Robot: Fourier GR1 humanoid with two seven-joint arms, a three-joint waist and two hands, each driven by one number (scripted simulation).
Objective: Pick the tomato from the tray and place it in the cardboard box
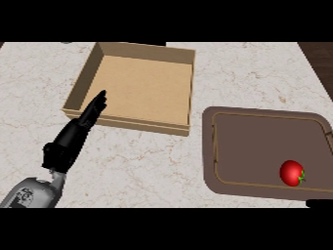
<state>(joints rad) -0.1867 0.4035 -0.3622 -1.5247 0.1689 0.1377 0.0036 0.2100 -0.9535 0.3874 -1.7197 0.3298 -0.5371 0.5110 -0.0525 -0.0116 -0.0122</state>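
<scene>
Evidently untouched, the tomato (292,173) lay in the tray (226,146); the right hand (327,203) barely showed, fingers indiscernible. The left hand (73,136) rested with straight fingers beside the cardboard box (136,85).

Box to the left and farther back, tray to the right and nearer.
The cardboard box (136,88) and tray (270,146) lie just apart on the surface (140,161); the tomato (292,173) sits in the tray's near right corner.
</scene>
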